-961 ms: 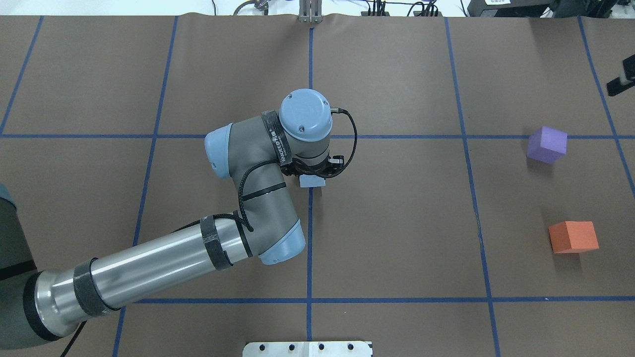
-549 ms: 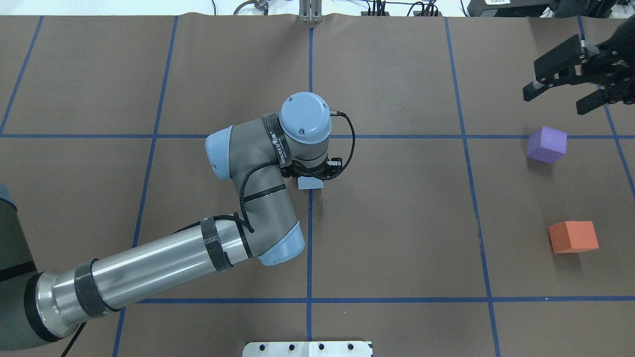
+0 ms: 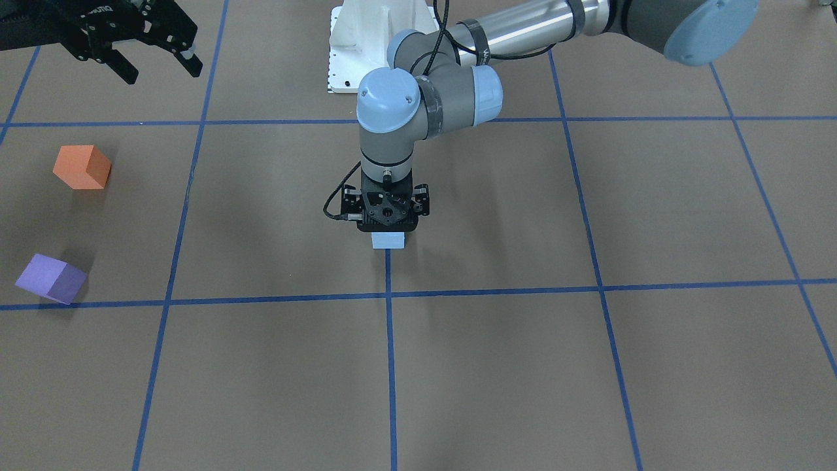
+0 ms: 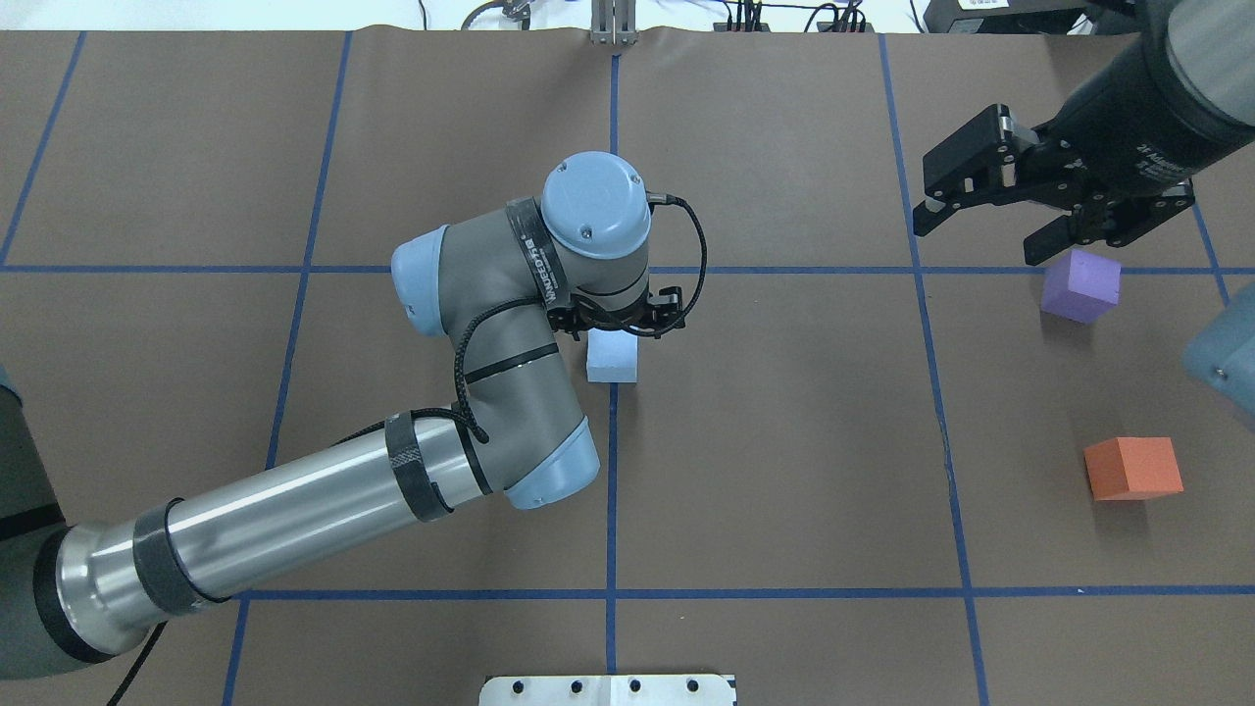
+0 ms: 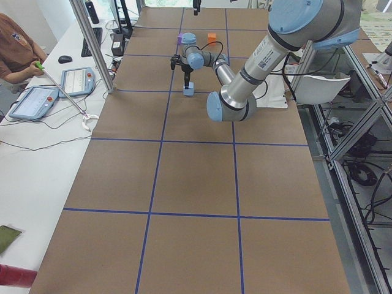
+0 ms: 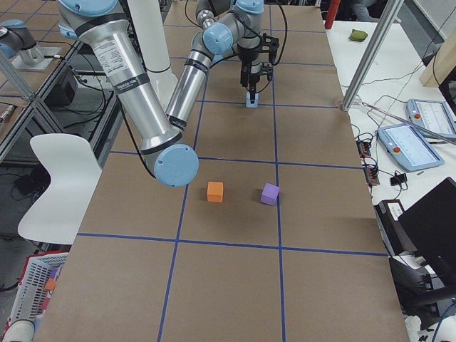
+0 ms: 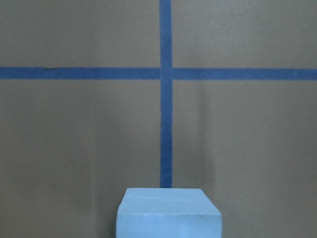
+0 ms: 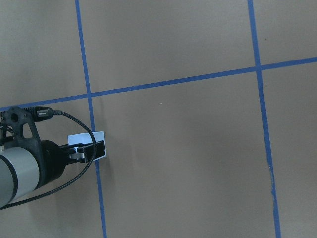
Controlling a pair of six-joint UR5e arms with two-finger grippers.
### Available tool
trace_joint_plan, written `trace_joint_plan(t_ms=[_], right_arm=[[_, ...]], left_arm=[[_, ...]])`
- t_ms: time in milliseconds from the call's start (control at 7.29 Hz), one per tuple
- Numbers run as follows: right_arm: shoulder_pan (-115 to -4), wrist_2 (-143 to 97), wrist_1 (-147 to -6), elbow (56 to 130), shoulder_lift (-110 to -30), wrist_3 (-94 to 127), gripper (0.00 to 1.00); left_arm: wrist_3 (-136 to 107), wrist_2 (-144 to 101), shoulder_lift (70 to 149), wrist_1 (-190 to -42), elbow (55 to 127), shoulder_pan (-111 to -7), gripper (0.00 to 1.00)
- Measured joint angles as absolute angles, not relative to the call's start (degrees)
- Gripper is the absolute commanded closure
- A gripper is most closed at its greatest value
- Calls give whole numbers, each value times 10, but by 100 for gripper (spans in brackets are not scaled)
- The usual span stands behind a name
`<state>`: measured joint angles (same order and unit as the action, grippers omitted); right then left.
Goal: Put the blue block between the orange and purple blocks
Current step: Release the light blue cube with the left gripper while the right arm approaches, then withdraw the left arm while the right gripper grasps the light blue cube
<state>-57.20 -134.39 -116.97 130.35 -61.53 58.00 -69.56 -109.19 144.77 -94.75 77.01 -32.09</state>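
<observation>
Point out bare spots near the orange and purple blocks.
The gap between purple block and orange block is bare paper. So is the stretch from them toward the blue block at the centre. It is crowded only beside the purple block, where the open right gripper hovers.

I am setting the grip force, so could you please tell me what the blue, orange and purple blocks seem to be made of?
Blue block: probably foam, matte; the left wrist view shows a faintly uneven face and softly blunted edges, no shine. Orange block and purple block: likely the same foam, flat matte colour without highlights; too small to see texture.
</observation>
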Motion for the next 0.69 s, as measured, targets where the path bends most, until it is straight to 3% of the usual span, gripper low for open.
trace_joint_plan(t_ms=[412, 686], right_arm=[[-466, -1250, -1170, 1270, -547, 643, 0], [-377, -1169, -1164, 1163, -447, 678, 0]], left_arm=[[-663, -1166, 1368, -904, 871, -404, 0], [-556, -1176, 1235, -892, 985, -462, 0]])
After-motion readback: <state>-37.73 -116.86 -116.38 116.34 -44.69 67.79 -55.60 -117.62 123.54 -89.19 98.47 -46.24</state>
